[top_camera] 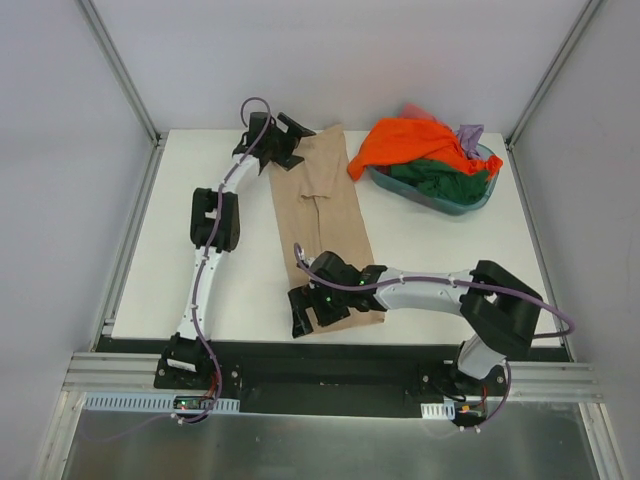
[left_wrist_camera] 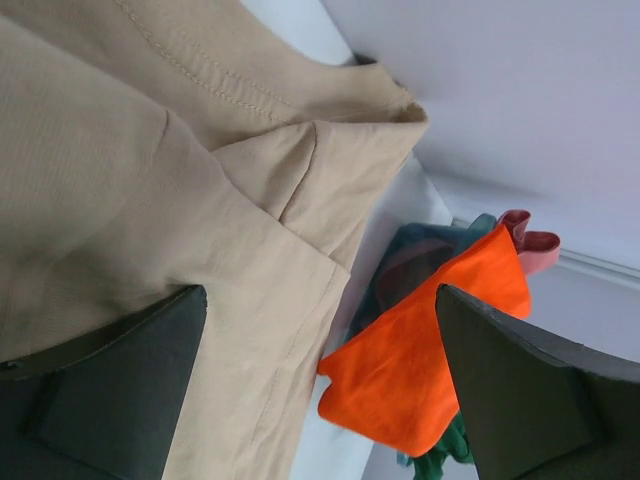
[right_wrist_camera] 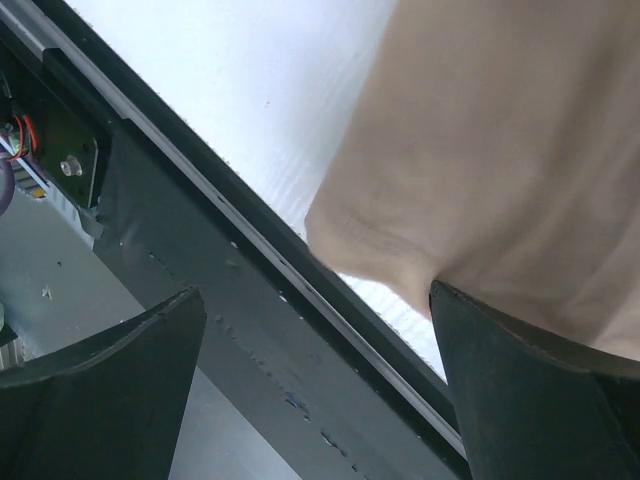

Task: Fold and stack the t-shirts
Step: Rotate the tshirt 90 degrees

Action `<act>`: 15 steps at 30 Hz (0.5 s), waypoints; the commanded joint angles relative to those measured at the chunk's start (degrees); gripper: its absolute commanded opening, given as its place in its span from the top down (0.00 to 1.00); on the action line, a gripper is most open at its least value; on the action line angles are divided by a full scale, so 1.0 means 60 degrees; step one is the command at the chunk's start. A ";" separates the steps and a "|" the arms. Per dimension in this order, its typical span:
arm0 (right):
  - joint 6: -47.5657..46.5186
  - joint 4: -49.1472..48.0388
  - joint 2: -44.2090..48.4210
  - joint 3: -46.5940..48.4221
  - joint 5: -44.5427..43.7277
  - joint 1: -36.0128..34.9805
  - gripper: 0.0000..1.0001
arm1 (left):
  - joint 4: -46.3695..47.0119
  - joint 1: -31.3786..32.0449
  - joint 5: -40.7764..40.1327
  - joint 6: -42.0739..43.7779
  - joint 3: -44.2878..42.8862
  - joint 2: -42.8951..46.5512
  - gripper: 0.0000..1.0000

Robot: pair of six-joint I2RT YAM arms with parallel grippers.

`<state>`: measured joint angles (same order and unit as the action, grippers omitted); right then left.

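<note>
A large tan-beige t-shirt (top_camera: 325, 210) lies folded into a long strip down the middle of the table. My left gripper (top_camera: 297, 147) stands open at its far end, fingers spread over the tan cloth (left_wrist_camera: 150, 150) with nothing gripped. My right gripper (top_camera: 303, 312) is open at the strip's near end, one finger (right_wrist_camera: 520, 390) against the tan hem (right_wrist_camera: 520, 130), the other over the table's front edge. An orange t-shirt (top_camera: 410, 145) drapes over the basin's left rim, on top of a dark green one (top_camera: 440, 180). Lilac (top_camera: 470, 133) and pinkish red (top_camera: 415, 108) shirts peek out behind.
The teal plastic basin (top_camera: 485, 190) sits at the far right of the white table (top_camera: 200, 290). A black rail (right_wrist_camera: 250, 300) runs along the table's front edge under my right gripper. Grey walls and metal frame posts enclose the table on three sides.
</note>
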<state>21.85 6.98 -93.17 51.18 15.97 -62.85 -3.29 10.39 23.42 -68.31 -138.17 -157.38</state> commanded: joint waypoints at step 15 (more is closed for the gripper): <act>-0.0023 0.1399 0.2855 0.0128 -0.4432 -0.0087 0.04 | 0.1779 0.0216 -0.0082 0.2039 0.1772 0.2804 0.01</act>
<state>21.39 13.15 -82.21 53.04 -1.67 -63.68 6.57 11.60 21.89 -62.65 -130.17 -152.94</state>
